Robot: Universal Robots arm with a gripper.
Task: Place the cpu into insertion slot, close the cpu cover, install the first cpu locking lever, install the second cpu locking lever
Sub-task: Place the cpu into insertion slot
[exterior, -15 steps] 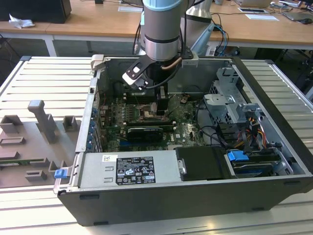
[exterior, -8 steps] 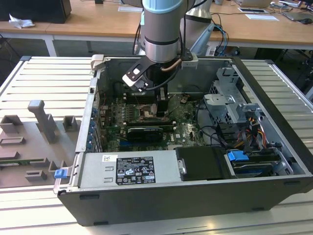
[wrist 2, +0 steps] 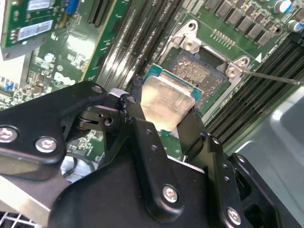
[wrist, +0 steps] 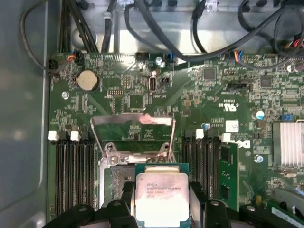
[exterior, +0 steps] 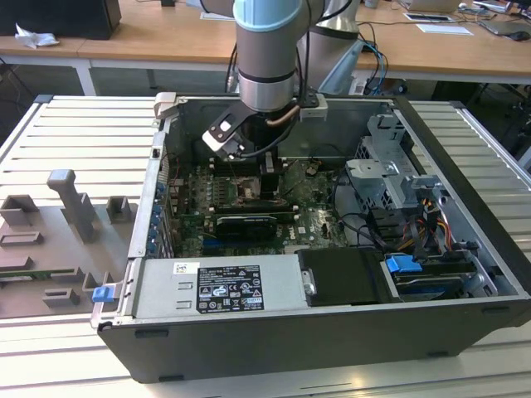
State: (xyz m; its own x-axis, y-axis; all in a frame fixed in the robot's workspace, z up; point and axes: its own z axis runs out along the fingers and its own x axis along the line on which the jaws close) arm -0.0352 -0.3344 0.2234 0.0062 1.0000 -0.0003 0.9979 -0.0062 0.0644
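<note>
My gripper [wrist 2: 164, 116] is shut on the cpu [wrist 2: 167, 100], a silvery square chip on a green carrier edge, with a black finger on each of two opposite sides. The chip hangs tilted just above the insertion slot [wrist 2: 205, 71], whose dark contact field shows beyond it. In the first wrist view the cpu [wrist: 161, 195] sits between the fingers [wrist: 126, 191], partly over the insertion slot [wrist: 117, 176]. The cpu cover [wrist: 133, 119] stands raised and open behind the slot. A thin wire lever [wrist 2: 273, 77] sticks out to the side. In the exterior view the gripper [exterior: 259, 170] is low inside the computer case [exterior: 274, 332].
Long black memory slots [wrist: 71, 171] flank the socket on both sides. A black graphics card [exterior: 246, 224] lies just in front of the arm. Cables [wrist: 190, 28] hang along the case wall; a drive cage [exterior: 390, 174] stands on the exterior view's right.
</note>
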